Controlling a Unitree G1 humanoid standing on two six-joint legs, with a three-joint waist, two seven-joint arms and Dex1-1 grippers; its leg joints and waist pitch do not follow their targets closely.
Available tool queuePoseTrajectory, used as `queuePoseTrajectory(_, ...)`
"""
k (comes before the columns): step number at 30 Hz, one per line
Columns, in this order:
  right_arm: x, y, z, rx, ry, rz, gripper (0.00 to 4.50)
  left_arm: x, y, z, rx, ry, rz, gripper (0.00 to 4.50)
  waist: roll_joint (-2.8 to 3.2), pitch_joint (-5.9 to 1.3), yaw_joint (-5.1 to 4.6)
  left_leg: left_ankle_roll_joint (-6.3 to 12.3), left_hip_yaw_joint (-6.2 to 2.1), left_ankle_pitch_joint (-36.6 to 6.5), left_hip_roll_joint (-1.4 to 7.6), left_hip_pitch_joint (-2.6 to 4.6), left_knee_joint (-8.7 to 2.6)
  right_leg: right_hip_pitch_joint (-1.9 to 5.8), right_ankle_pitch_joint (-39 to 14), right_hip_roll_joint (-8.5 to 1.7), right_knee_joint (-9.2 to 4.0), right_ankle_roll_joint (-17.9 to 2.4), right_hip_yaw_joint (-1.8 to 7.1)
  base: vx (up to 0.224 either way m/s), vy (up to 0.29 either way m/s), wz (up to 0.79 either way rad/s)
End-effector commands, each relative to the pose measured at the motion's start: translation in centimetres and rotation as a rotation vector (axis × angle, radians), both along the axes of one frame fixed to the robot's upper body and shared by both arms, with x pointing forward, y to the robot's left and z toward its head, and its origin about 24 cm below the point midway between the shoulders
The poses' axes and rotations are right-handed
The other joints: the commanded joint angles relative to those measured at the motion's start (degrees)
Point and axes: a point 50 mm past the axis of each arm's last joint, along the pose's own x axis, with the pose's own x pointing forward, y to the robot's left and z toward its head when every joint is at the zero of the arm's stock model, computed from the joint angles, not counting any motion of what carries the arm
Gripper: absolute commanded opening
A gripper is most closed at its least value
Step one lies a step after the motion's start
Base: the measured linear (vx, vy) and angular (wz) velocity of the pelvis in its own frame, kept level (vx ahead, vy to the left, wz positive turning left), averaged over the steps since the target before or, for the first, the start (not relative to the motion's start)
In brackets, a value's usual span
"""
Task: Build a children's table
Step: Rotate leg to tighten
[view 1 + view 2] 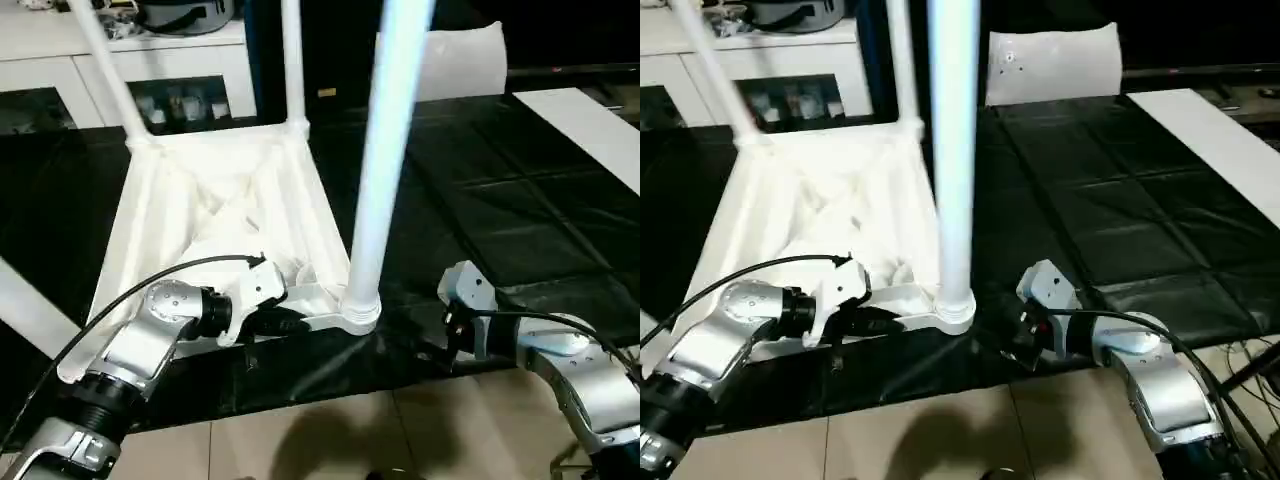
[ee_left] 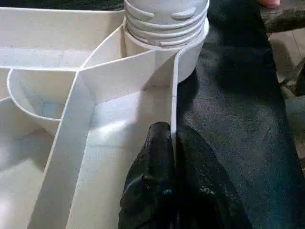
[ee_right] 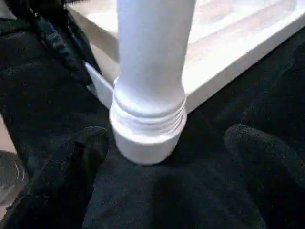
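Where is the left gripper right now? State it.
The left gripper is at the tabletop's near edge, fingers shut on its thin rim wall, beside the near-corner leg.

The white tabletop (image 1: 225, 215) lies upside down (ribs showing); four tapered legs (image 1: 385, 150) stand in its corner sockets, seemingly threaded.

Light falls from above, even and fairly bright. The white tabletop (image 1: 225, 215) is washed out, its ribs nearly lost in glare, and the near upright leg (image 1: 385, 150) shows a bluish cast. The black table cover (image 1: 520, 190) carries soft sheen along its creases. A dim shadow lies on the tiled floor (image 1: 330, 440) in front. The far legs look smeared. In the right wrist view the fingertips (image 3: 259, 148) are out of focus.
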Motion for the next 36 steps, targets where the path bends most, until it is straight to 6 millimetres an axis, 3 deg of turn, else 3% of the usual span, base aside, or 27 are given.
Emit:
queuePoseTrajectory(1, 0.4, 0.2, 0.9, 0.027, -0.031, 0.021, 4.5, -0.5, 0.4, -0.2, 0.029, 0.009, -0.05, 0.08, -0.44, -3.21, 0.52, 4.92, -1.29, -11.09, 2.7, -0.4, -4.11, 3.29, -25.13, -3.72, -4.81, -5.27, 3.07, 0.0, 0.0, 0.0)
queuePoseTrajectory(11, 0.7, 1.5, 1.6, 0.183, 0.035, 0.153, 4.5, -0.8, -0.4, -0.1, 0.046, 0.005, -0.231, 0.08, -0.39, -3.34, 1.42, 4.64, -1.2, -10.28, 3.12, -0.15, -4.22, 3.28, -21.85, -3.93, -4.24, -7.19, 3.42, 0.0, 0.0, 0.0)
queuePoseTrajectory(14, 1.0, 1.8, 1.6, 0.184, 0.055, 0.214, 4.2, -0.8, -0.6, 0.0, 0.064, 0.008, -0.296, 0.0, -0.52, -3.28, 2.08, 3.94, -1.04, -10.57, 3.03, -0.03, -4.22, 3.32, -23.18, -4.1, -4.33, -7.1, 3.47, 0.0, 0.0, 0.0)
queuePoseTrajectory(19, 1.1, 2.1, 1.5, 0.174, 0.099, 0.291, 3.7, -0.9, -0.5, 0.1, 0.087, 0.019, -0.355, 0.0, -0.44, -3.54, 3.11, 4.09, -0.98, -8.19, 3.29, -0.03, -4.14, 3.34, -19.52, -4.11, -3.71, -7.93, 3.6, 0.0, 0.0, 0.0)
queuePoseTrajectory(24, 1.5, 2.3, 1.4, 0.169, 0.135, 0.343, 3.32, -0.6, -0.5, 0.3, 0.107, 0.018, -0.378, 0.0, -0.42, -3.55, 3.9, 3.53, -0.92, -8.46, 3.37, -0.01, -4.16, 3.38, -19.27, -4.19, -3.59, -8.36, 3.64, 0.0, 0.0, 0.0)
queuePoseTrajectory(27, 1.6, 2.4, 1.2, 0.171, 0.16, 0.368, 2.97, -0.6, -0.5, 0.3, 0.109, 0.021, -0.383, 0.0, -0.2, -3.52, 3.99, 3.19, -0.92, -9.27, 3.28, 0.04, -4.15, 3.4, -20.2, -4.21, -3.77, -8.26, 3.54, 0.0, 0.0, 0.0)
queuePoseTrajectory(36, 1.8, 2.8, 0.9, 0.199, 0.208, 0.402, 2.22, -0.8, -0.4, 0.0, 0.115, 0.041, -0.385, 0.0, -0.38, -3.6, 4.03, 3.17, -0.95, -8.76, 3.32, -0.05, -4.13, 3.43, -20.0, -4.14, -3.66, -8.29, 3.47, 0.0, 0.0, 0.0)
